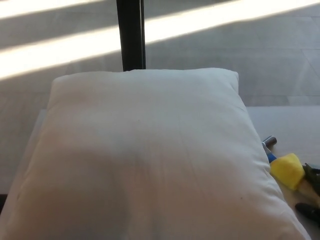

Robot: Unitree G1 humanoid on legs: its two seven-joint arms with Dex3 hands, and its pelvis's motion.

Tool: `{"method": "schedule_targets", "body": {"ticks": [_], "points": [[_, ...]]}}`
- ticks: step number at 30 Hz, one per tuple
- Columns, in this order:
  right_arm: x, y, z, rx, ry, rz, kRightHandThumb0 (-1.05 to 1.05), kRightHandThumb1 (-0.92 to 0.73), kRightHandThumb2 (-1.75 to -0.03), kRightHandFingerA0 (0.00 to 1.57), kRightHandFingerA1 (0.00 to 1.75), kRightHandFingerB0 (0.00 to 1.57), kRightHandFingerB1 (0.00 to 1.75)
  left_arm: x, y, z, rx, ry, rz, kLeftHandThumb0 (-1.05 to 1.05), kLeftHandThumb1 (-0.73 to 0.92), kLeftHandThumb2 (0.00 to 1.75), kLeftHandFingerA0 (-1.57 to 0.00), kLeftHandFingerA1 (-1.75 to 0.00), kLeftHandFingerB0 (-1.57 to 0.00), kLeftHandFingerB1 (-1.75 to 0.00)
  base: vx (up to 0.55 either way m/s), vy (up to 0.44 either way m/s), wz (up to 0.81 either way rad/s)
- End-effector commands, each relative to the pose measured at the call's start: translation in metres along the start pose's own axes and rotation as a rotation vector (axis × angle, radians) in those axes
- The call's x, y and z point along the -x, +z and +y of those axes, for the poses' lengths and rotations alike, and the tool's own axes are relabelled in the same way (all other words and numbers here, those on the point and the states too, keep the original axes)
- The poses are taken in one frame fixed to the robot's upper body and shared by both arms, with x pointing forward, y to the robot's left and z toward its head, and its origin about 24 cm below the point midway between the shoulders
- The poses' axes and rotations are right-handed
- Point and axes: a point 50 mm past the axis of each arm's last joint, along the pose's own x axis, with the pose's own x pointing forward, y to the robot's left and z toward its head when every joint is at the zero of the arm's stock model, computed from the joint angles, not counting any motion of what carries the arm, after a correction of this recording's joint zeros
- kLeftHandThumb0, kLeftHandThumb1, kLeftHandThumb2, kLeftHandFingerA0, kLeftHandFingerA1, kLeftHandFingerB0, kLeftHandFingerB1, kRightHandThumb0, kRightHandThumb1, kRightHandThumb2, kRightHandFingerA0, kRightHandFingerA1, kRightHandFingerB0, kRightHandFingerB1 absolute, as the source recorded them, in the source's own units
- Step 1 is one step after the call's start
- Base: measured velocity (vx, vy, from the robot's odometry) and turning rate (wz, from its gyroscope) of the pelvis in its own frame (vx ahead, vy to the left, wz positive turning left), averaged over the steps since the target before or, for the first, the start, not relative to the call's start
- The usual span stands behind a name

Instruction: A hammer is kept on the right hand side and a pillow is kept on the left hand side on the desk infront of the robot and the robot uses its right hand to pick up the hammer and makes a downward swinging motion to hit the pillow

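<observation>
Head view: white pillow (145, 155) fills centre and left of frame on desk (290, 125). Hammer (282, 165) at lower right, beside pillow edge. Right hand (311, 192) at hammer handle; finger state unclear.

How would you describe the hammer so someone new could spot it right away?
Start at the big white pillow filling the desk. Off its right edge lies the hammer, partly tucked beside the pillow. It is the only colourful thing: metal head, blue neck, yellow grip.
</observation>
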Motion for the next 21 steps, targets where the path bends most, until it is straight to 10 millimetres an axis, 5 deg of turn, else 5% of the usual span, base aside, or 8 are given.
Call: {"method": "schedule_targets", "body": {"ticks": [1, 3, 7, 8, 9, 12, 17, 21], "points": [[0.008, -0.022, 0.042, 0.149, 0.237, 0.186, -0.50, -0.52, -0.80, 0.29, 0.59, 0.13, 0.40, 0.000, 0.002, 0.002, 0.026, 0.017, -0.025, -0.56, 0.69, 0.61, -0.63, -0.63, -0.76, -0.57, 0.00, 0.000, 0.00], [0.007, -0.027, 0.043, 0.112, 0.219, 0.191, -0.39, -0.64, -0.60, 0.70, 1.00, 0.25, 0.32, 0.001, 0.002, 0.002, -0.014, 0.006, -0.030, -0.57, 0.71, 0.61, -0.59, -0.60, -0.76, -0.56, 0.00, 0.000, 0.00], [0.004, -0.026, 0.042, 0.131, 0.180, 0.191, -0.34, -0.54, -0.56, 0.77, 1.13, 0.49, 0.38, 0.001, 0.001, 0.002, 0.005, 0.002, -0.027, -0.57, 0.72, 0.61, -0.61, -0.63, -0.77, -0.57, 0.00, 0.000, 0.00], [0.004, -0.023, 0.043, 0.147, 0.161, 0.175, -0.37, -0.46, -0.82, 0.89, 1.23, 0.67, 0.65, 0.001, -0.001, 0.002, -0.007, -0.007, -0.027, -0.57, 0.71, 0.62, -0.62, -0.61, -0.72, -0.55, 0.00, 0.000, 0.00], [0.004, -0.021, 0.044, 0.151, 0.145, 0.163, -0.26, -0.54, -0.58, 0.73, 1.50, 0.75, 0.54, 0.002, -0.002, 0.001, -0.015, -0.009, -0.028, -0.56, 0.71, 0.61, -0.63, -0.61, -0.74, -0.55, 0.00, 0.000, 0.00], [0.007, -0.015, 0.050, 0.174, 0.062, 0.116, -0.25, -0.65, -0.63, 0.76, 1.55, 0.79, 0.60, 0.002, -0.003, 0.003, -0.047, -0.003, -0.024, -0.56, 0.72, 0.62, -0.60, -0.59, -0.69, -0.52, 0.00, 0.000, 0.00], [0.006, -0.009, 0.050, 0.162, -0.017, 0.083, -0.28, -0.84, -0.65, 0.76, 1.69, 0.72, 1.27, 0.002, -0.002, 0.005, -0.021, -0.006, -0.026, -0.58, 0.71, 0.61, -0.60, -0.61, -0.69, -0.51, 0.00, 0.000, 0.00], [0.005, -0.015, 0.045, 0.121, -0.045, 0.079, -0.29, -0.85, -0.66, 0.82, 1.60, 0.76, 1.12, 0.001, 0.000, 0.004, -0.031, -0.009, -0.025, -0.57, 0.71, 0.61, -0.64, -0.60, -0.73, -0.52, 0.00, 0.000, 0.00]]}}
